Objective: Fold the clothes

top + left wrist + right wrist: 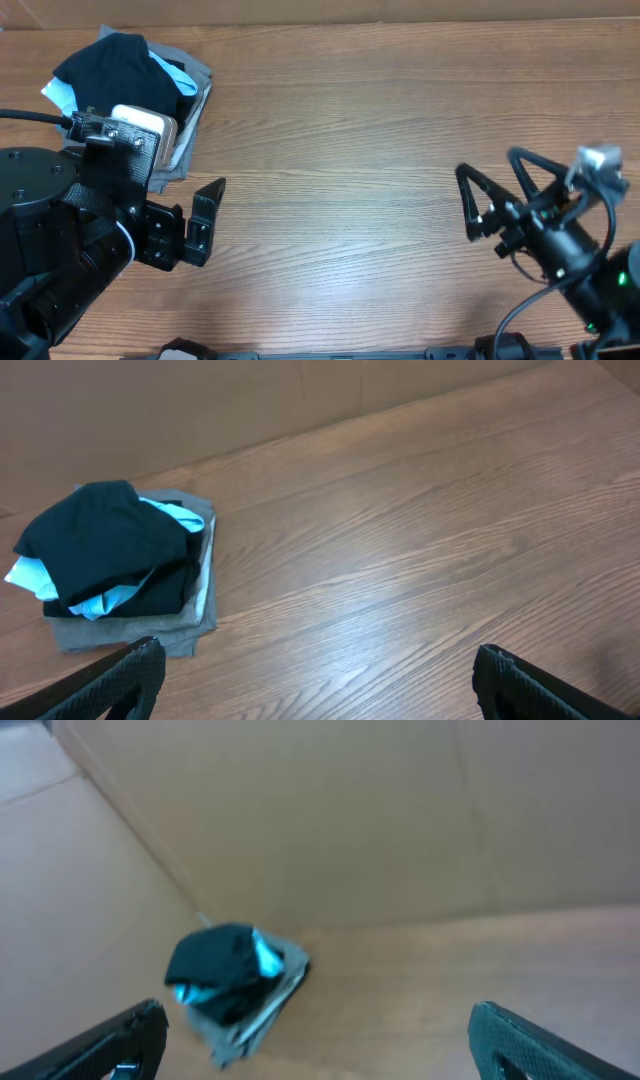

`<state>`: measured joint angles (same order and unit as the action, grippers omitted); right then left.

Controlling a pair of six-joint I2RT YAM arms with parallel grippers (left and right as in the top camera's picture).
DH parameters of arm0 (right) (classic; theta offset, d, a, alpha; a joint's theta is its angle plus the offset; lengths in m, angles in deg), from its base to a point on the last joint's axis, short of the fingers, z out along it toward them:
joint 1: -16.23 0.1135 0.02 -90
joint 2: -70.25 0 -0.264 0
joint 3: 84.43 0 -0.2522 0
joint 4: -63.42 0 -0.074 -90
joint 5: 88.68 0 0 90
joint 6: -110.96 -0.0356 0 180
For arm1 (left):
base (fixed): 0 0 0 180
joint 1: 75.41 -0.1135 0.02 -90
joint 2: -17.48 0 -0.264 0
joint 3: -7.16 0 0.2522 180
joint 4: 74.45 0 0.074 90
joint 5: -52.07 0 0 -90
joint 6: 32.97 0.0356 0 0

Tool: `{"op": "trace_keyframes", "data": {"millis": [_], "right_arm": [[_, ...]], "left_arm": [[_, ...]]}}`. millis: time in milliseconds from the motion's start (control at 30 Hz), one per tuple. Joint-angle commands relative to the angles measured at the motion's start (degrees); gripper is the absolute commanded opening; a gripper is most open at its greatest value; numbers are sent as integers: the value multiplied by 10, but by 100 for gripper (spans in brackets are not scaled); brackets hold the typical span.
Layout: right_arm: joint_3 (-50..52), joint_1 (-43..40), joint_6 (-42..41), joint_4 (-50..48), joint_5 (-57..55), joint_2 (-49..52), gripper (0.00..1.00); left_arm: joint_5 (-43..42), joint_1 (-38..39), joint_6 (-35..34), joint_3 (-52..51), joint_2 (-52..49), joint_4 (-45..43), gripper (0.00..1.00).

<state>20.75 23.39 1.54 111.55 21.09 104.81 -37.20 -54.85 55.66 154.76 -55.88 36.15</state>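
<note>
The black T-shirt (115, 62) lies bunched on top of a pile at the table's far left corner; no logo shows. It also shows in the left wrist view (100, 535) and, blurred, in the right wrist view (215, 960). My left gripper (188, 195) is open and empty, hovering just right of and in front of the pile; its fingertips frame bare wood in the left wrist view (315, 680). My right gripper (490, 165) is open and empty at the right side of the table, far from the pile, and also shows in the right wrist view (320, 1040).
A light blue garment (165, 515) pokes out under the black fabric. A grey garment (195, 610) lies at the bottom of the pile. The wooden table (350, 150) stretches between the arms. A cardboard wall (350, 810) stands behind the table.
</note>
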Motion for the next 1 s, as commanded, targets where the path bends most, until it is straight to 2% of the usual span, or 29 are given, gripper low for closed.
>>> {"op": "trace_keyframes", "data": {"millis": [0, 300, 633, 967], "right_arm": [[79, 2, 2, -35, -52, -43, 100], [268, 2, 2, -74, -124, -174, 100], [382, 2, 2, -84, -192, -338, 100], [444, 2, 2, -91, -212, -344, 100]], "left_arm": [[8, 4, -6, -2, 0, 0, 100], [7, 4, -6, -2, 0, 0, 100], [7, 4, -5, -2, 0, 0, 100], [7, 4, -5, -2, 0, 0, 100]]}}
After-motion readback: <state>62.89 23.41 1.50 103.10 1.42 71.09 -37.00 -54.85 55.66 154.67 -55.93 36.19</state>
